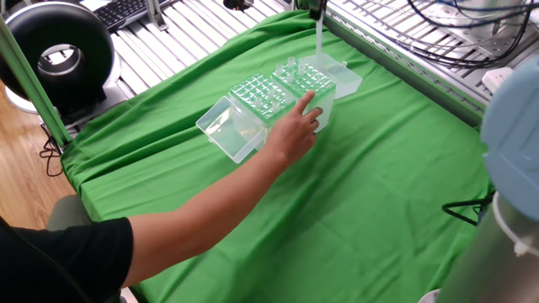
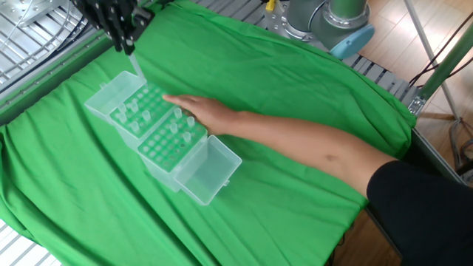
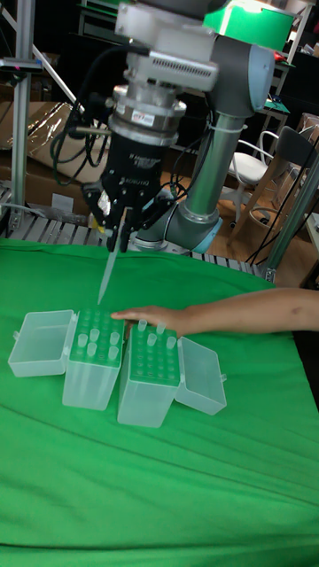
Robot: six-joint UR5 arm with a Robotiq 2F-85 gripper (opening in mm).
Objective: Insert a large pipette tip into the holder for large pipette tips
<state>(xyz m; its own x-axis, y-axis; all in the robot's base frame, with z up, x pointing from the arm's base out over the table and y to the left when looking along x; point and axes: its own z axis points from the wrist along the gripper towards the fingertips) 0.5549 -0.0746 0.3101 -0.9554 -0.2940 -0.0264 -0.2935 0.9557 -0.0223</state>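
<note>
Over a green cloth (image 3: 177, 478) on the table, the UR5 arm (image 3: 221, 115) reaches down from the back, w/ its gripper (image 3: 118, 232) above the two boxes. Jaws are closed on the wide upper end of a long clear pipette tip (image 3: 107, 270), which hangs point-down, slightly tilted; the point sits just above the holder's top, not in any hole as far as the views show. Gripper touches nothing else.

A person's forearm (image 2: 310, 144) crosses the cloth from the side, black sleeve (image 1: 59, 257) at the edge of one fixed view. Hand (image 2: 194, 111) lies flat on the boxes' far edge, fingers touching the holder's grid.

Two translucent boxes stand side by side, touching. One, the holder (image 3: 93, 359), has a greenish grid top and its clear lid (image 3: 40, 343) swung open flat to the outer side; several tips stand in the grid. Other box (image 3: 149, 376), equally tall, stands beside it, w/ its own lid (image 3: 202, 376) open to the opposite side; a few tips in it too.

Writing: a small white label w/ reddish lettering is on the wrist flange (image 3: 146, 118), and there is white print on the black gripper body below it; both too small to read.

Background: a black ring-shaped device (image 1: 59, 55) and a keyboard (image 1: 122, 13) past the cloth's edge in one fixed view; cables (image 1: 421, 34) on the metal rack beside the table.
</note>
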